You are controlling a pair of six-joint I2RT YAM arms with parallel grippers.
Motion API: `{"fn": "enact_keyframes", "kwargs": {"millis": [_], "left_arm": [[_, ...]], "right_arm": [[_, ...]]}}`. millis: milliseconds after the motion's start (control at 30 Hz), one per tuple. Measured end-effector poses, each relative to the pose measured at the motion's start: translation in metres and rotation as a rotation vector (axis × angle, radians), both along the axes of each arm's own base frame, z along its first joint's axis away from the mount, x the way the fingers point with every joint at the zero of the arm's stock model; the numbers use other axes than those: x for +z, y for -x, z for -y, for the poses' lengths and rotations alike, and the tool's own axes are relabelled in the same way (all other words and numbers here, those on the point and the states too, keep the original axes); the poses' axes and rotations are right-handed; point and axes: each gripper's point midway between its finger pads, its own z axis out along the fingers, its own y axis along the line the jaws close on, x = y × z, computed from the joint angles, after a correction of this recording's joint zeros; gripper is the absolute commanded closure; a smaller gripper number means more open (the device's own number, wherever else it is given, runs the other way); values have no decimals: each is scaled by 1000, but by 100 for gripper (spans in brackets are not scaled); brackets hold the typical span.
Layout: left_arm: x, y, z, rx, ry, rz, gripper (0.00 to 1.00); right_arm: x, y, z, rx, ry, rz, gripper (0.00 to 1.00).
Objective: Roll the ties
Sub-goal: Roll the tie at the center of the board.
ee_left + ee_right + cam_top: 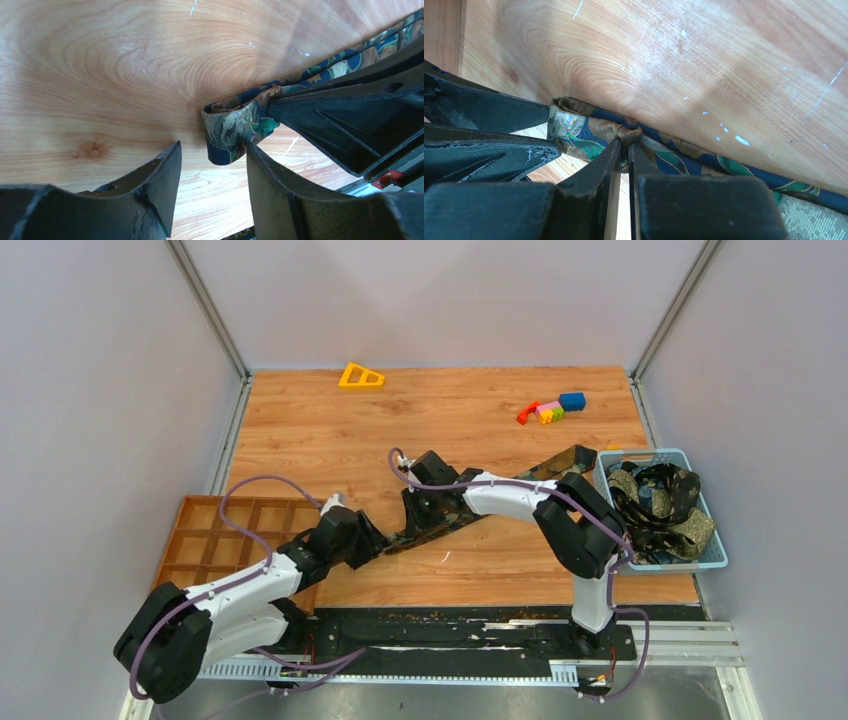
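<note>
Wooden surface [450, 410] with one tie [558, 463] stretched diagonally across it.
Its far end reaches a blue basket [712, 560] holding more ties [655, 495]. The right pincer [625, 145] is clamped on the fabric just beside the tie's folded-over near end [230, 135]; the left pincer [212, 150] stands open, astride that fold.

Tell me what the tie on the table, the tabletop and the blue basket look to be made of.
Tie: woven fabric, perhaps silk or polyester; fine weave, slight sheen, folds softly.
Tabletop: wood or wood-look laminate, matte; grain rings, a knot, pale scratches.
Basket: likely plastic, light blue, with a slotted wall.
</note>
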Motion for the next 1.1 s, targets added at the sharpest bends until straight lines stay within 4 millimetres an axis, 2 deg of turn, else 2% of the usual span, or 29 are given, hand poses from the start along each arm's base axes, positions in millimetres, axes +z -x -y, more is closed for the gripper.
{"fn": "enact_keyframes", "kwargs": {"millis": [400, 833, 933, 1100], "left_arm": [[-2, -6, 3, 145, 103, -51, 49], [-7, -11, 0, 215, 129, -59, 64], [-9, -14, 2, 215, 131, -54, 76], [-10, -17, 4, 210, 132, -40, 100]], "right_arm": [[-1, -1, -2, -1, -19, 2, 95], [-2, -2, -4, 2, -42, 9, 95], [-2, -2, -5, 2, -44, 7, 95], [-2, -2, -4, 0, -45, 9, 95]]}}
